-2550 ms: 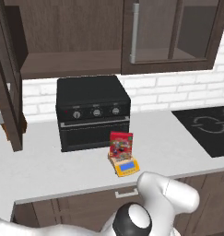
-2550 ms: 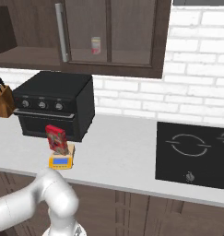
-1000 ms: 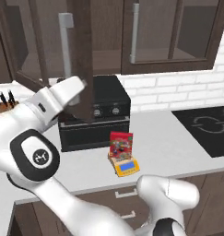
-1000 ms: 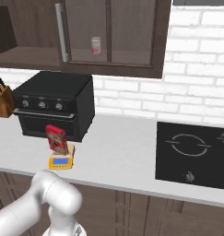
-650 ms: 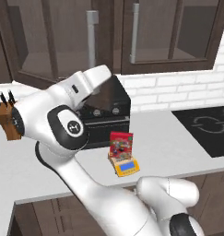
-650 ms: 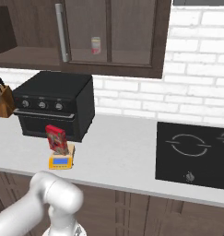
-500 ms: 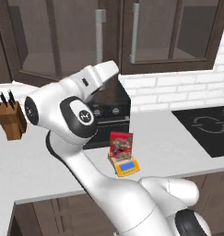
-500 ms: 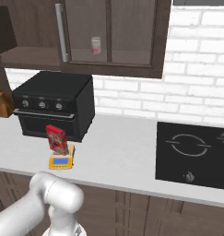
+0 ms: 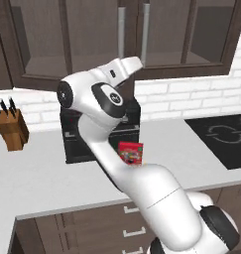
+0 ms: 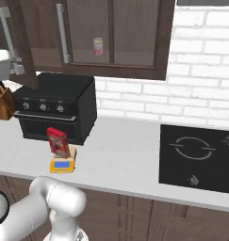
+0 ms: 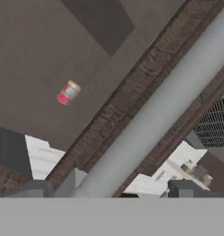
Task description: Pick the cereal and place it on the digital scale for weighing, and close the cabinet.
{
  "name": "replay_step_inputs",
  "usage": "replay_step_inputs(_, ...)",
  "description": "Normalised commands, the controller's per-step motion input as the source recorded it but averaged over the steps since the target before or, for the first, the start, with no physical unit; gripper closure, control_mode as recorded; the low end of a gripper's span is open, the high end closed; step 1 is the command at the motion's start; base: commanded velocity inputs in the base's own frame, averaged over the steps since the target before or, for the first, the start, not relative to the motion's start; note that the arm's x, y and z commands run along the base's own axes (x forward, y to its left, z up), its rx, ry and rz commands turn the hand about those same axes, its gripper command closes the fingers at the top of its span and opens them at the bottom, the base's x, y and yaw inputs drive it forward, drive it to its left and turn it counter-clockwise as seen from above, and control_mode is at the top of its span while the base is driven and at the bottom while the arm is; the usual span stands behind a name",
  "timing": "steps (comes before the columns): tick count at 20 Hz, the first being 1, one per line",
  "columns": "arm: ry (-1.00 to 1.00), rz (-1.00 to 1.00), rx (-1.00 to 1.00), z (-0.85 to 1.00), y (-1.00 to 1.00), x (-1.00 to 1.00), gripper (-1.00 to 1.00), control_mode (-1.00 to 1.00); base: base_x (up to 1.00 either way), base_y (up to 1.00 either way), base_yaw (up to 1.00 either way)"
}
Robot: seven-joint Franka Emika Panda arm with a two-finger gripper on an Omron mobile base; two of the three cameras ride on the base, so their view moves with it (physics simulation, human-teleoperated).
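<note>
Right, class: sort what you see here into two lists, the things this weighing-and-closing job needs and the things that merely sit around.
Job: cereal, standing on the digital scale; cabinet, its bar handle close before the gripper.

Lying about: black oven, knife block, red-labelled can inside the cabinet, cooktop, drawers.

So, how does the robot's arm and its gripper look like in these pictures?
The arm is glossy white, made of thick rounded segments, with dark grey to black round caps at the joints. The gripper has two small dark grey finger tips with blocky ends. No cables are visible.
</note>
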Motion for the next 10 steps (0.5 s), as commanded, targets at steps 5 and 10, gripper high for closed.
replay_step_inputs(5,-0.23,0.12,0.33,-0.02,-0.42,0.40,-1.00,-1.00,0.00,0.00,0.00)
replay_step_inputs(10,-0.17,0.12,0.35,0.00,-0.39,0.45,-1.00,-1.00,0.00,0.00,0.00)
